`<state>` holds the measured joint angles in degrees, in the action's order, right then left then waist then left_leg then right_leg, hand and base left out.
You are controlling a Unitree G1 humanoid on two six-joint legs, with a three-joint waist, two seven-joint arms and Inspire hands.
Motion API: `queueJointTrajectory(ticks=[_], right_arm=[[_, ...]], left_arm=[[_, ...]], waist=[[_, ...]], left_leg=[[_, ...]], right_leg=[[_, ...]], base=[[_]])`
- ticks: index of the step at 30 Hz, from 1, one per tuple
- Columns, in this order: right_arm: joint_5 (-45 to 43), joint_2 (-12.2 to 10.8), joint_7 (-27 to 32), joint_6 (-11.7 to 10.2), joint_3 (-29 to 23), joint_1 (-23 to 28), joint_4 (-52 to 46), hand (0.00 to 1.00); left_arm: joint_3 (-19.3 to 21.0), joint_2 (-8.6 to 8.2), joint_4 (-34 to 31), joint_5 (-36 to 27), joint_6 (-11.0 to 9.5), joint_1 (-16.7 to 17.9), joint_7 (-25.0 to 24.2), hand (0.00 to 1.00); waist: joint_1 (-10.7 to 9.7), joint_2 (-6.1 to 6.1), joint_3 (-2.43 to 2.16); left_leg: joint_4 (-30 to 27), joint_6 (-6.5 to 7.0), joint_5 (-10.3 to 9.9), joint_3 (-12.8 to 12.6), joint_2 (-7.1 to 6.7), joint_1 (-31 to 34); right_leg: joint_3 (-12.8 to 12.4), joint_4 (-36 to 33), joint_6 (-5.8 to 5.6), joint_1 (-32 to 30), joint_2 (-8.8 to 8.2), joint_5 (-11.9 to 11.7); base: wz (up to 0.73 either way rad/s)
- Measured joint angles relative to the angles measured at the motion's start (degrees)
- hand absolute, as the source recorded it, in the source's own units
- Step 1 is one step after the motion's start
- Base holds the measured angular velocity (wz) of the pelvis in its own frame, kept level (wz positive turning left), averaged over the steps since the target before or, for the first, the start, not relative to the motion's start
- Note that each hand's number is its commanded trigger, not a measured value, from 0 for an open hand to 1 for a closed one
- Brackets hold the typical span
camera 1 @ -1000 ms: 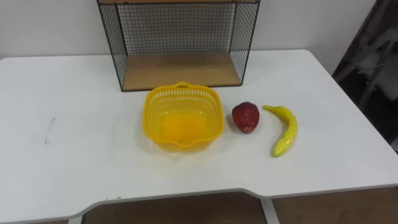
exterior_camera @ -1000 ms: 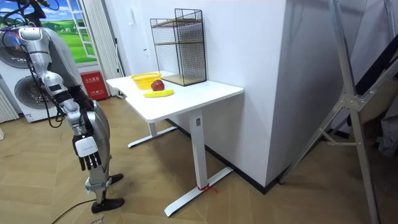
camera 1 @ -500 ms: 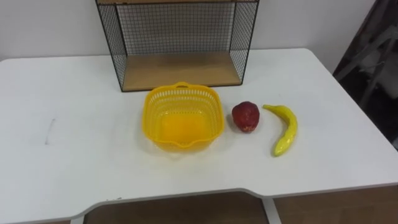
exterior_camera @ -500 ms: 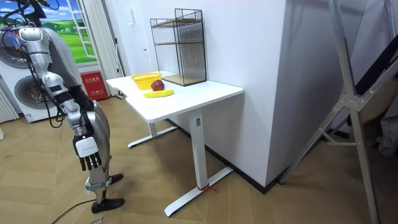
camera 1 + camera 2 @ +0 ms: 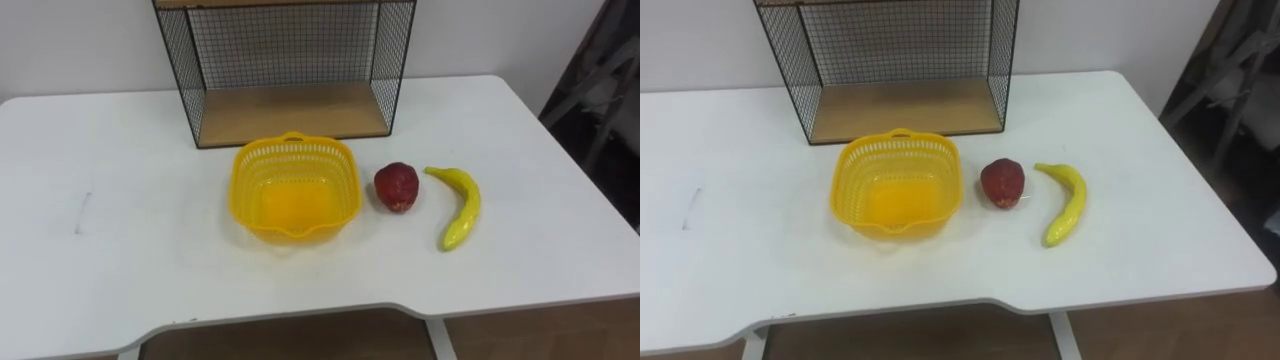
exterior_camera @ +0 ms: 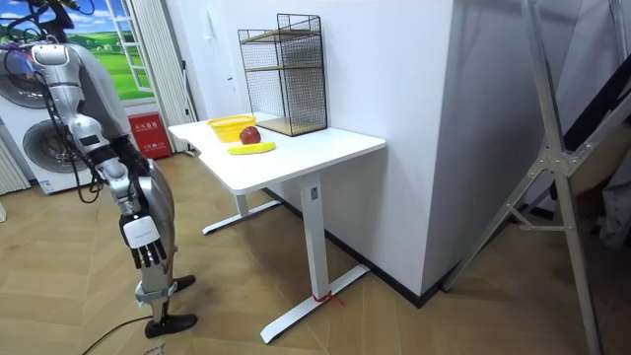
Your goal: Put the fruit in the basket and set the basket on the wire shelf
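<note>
An empty yellow basket sits mid-table, just in front of the black wire shelf with its wooden bottom board. To the basket's right lies a red apple, and right of that a yellow banana, both on the white table. In the room view I stand a step back from the table's front edge with my right hand hanging by my side, fingers straight and holding nothing. It is far from the basket and the fruit.
The wire shelf has an upper level as well and stands at the table's back edge against the wall. A folded metal stand leans at the room view's right. A washing machine stands behind me.
</note>
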<state>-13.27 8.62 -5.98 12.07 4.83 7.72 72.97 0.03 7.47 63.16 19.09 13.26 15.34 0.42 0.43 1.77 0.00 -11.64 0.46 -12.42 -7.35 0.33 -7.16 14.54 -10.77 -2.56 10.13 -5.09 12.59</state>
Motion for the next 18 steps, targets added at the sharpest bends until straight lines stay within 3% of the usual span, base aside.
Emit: queueJointTrajectory(ticks=[2, 7, 14, 18], right_arm=[[0.0, 0.0, -0.1, 0.0, 0.2, 0.0, -0.1, 0.00], [0.0, 0.0, 0.1, 0.3, -0.7, 0.0, -0.1, 0.00], [6.1, 0.6, 2.1, -0.6, -1.6, -0.9, 0.3, 0.00], [17.0, 0.7, 5.8, -0.5, -2.2, 1.0, 0.6, 0.00]], left_arm=[[0.3, 0.02, 0.0, -0.4, -0.2, -0.1, 0.0, 0.00], [1.4, 0.26, 0.0, -2.7, -2.2, -1.2, 0.0, 0.00], [2.1, 0.76, 1.1, -3.7, -3.1, -1.7, 0.0, 0.00], [2.2, 0.52, 1.0, -3.8, -3.3, -0.9, 0.2, 0.00]], waist=[[0.0, 0.20, 0.00], [-0.3, 0.57, 0.26], [1.0, 0.66, 0.39], [1.1, 0.77, 0.45]], left_leg=[[-0.4, 0.12, -0.1, 0.1, -0.11, 0.2], [-7.2, 0.70, -3.4, 2.5, -0.37, 4.1], [-7.8, 0.62, -3.5, 2.9, -0.09, 4.7], [-8.1, 0.30, -3.7, 3.7, 0.04, 4.7]], right_leg=[[0.1, -0.8, 0.01, -0.3, -0.27, 0.3], [2.1, -6.5, -0.69, -2.1, -1.51, 3.5], [2.6, -5.6, -0.55, -2.0, -1.12, 3.4], [3.3, -4.8, -0.36, -1.0, -0.81, 3.5]], base=[[0.06], [0.24], [0.05], [0.10]])
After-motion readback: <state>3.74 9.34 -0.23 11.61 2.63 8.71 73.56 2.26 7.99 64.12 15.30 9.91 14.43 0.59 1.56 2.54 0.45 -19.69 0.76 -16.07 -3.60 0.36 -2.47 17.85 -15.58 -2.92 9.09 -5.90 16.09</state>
